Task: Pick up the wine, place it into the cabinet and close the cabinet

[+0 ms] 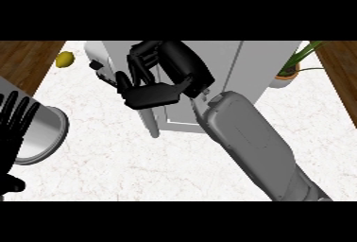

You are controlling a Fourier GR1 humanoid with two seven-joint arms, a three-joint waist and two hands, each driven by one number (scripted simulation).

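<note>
Under my right hand (157, 90), fingers relaxed and holding nothing, the cabinet (230, 71) door (150, 120) stands ajar; risk: palm slips off, door stays open. Left hand (14, 127) rests open.

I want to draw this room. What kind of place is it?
Probably a kitchen: a white marble counter, a white cabinet, a lemon and a metal pot.

The right hand (157, 78) is covering part of the cabinet (237, 71) front. The left hand (14, 127) and the potted plant (289, 71) are being cropped by frame edges. No wine is showing.
</note>
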